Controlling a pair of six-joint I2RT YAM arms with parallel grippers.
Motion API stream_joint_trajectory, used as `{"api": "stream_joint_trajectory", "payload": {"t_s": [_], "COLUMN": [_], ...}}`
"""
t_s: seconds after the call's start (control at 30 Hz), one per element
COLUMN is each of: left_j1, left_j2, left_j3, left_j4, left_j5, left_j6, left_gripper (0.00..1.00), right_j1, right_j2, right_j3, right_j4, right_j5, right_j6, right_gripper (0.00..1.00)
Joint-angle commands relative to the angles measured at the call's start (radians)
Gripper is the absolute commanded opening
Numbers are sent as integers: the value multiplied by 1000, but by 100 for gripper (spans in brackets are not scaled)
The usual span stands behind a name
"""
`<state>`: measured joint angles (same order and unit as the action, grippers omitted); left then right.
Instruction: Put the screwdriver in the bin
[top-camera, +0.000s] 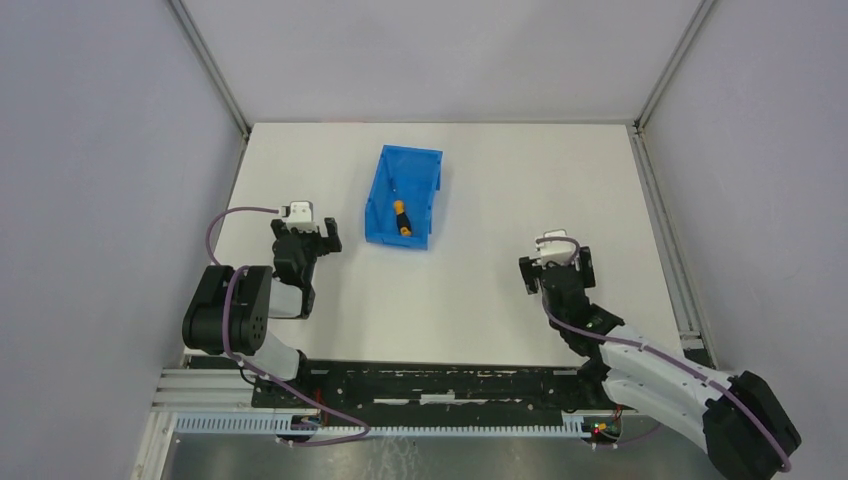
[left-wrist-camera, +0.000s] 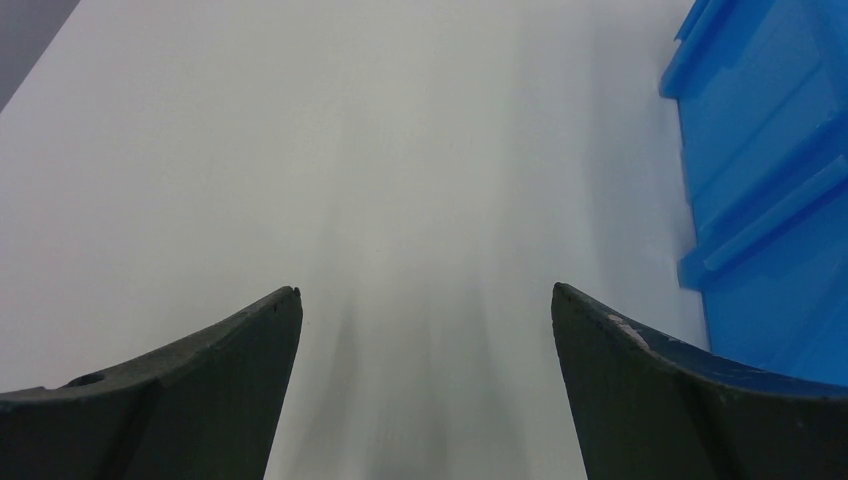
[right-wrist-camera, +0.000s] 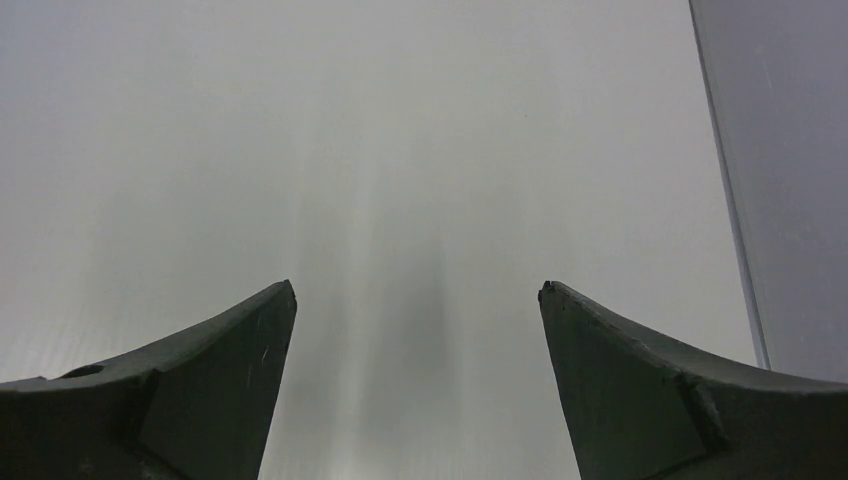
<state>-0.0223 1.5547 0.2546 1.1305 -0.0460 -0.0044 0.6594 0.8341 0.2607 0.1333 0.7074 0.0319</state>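
Observation:
The blue bin (top-camera: 425, 195) stands on the white table at centre, a little to the back. The screwdriver (top-camera: 401, 218), with its orange-yellow handle and black collar, lies inside the bin near its front end. My left gripper (top-camera: 303, 232) is open and empty just left of the bin; in the left wrist view (left-wrist-camera: 425, 295) the bin's outer wall (left-wrist-camera: 770, 160) shows at the right edge. My right gripper (top-camera: 556, 262) is open and empty, well to the right of the bin; the right wrist view (right-wrist-camera: 417, 288) shows only bare table between its fingers.
Grey enclosure walls ring the table (top-camera: 500, 290) on the left, back and right. A metal frame rail (right-wrist-camera: 735, 200) runs along the table's right edge, near my right gripper. The arm bases and a cable rail sit at the near edge.

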Motion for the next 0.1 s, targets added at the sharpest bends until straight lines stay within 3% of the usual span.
{"api": "stream_joint_trajectory", "payload": {"t_s": [0.0, 0.07], "left_j1": [5, 5], "left_j2": [-21, -21], "left_j3": [-2, -2], "left_j4": [26, 26], "left_j5": [8, 8], "left_j6": [-22, -22], "left_gripper": [100, 100], "right_j1": [-2, -2], "right_j2": [-19, -24], "right_j3": [-66, -70], "right_j4": [155, 167], "right_j5": [54, 59], "right_j6": [1, 6], "right_gripper": [98, 98]}}
